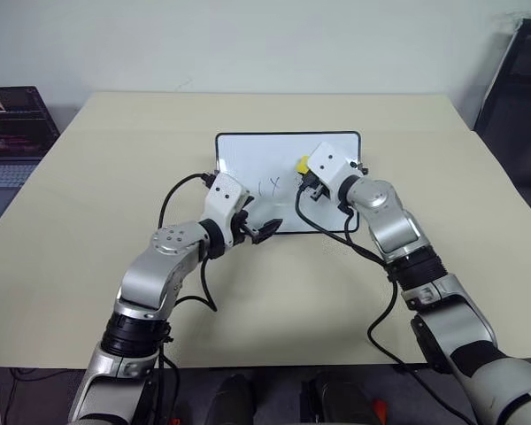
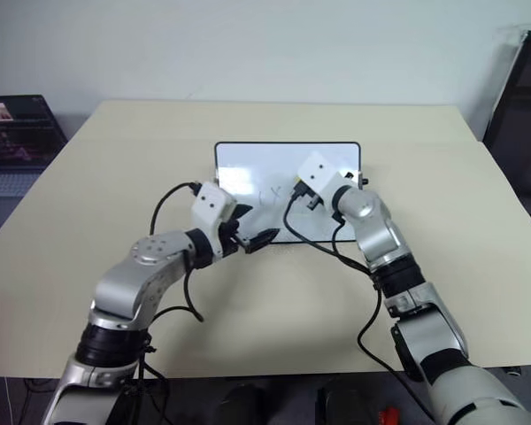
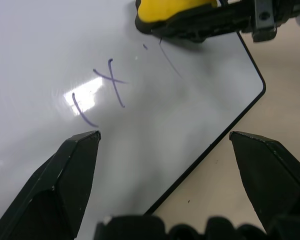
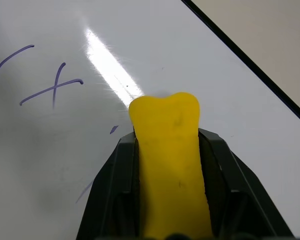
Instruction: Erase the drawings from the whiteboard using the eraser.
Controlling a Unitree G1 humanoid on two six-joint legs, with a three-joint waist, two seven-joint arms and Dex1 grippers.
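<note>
About five strokes left on whiteboard (image 1: 248, 159) — drawings (image 3: 102, 92) beside eraser (image 4: 170, 160), pinched by right gripper (image 4: 167, 165). Left gripper (image 3: 165, 150) spread at board's near edge — risks board sliding, strokes missed.

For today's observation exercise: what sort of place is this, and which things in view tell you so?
Probably an office or lab workspace: a plain beige table against a bare wall, a laptop on a side surface, and a dark rack in the corner.

whiteboard (image 1: 248, 164) on table (image 1: 88, 230), laptop (image 1: 13, 133) left
</note>
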